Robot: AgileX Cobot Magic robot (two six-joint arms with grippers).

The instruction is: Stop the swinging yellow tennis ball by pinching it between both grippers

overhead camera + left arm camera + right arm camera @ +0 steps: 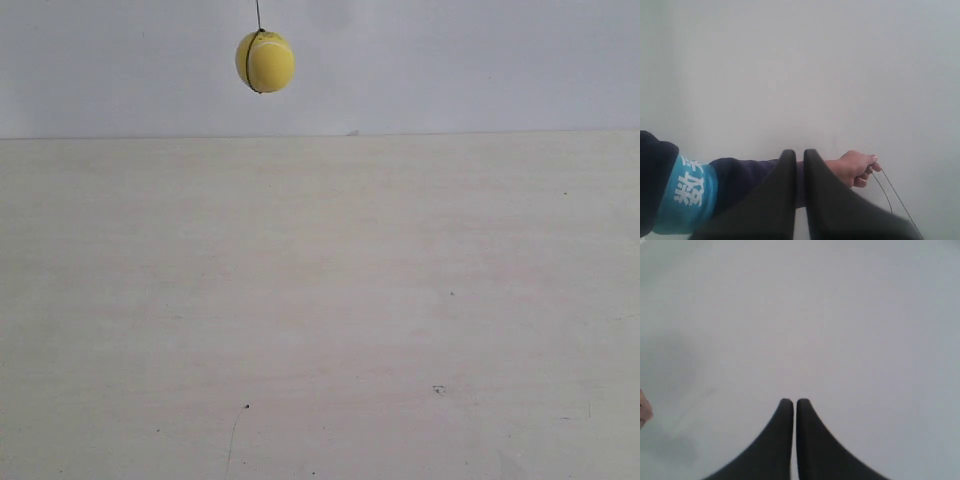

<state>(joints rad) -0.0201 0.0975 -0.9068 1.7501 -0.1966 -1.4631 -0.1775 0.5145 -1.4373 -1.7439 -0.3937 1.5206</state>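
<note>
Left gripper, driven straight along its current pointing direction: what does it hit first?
Probably the person's forearm, which crosses just behind the left gripper; the hand holding the string is off that line. Depth unclear; otherwise the plain wall.

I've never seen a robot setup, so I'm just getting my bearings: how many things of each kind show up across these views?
Fuzzy yellow tennis ball: 1
Thin dark string: 1
Black pointed grippers: 2, the left gripper and the right gripper
Person's bare hand, holding the string: 1
Pale wooden tabletop: 1
Total: 6
</note>
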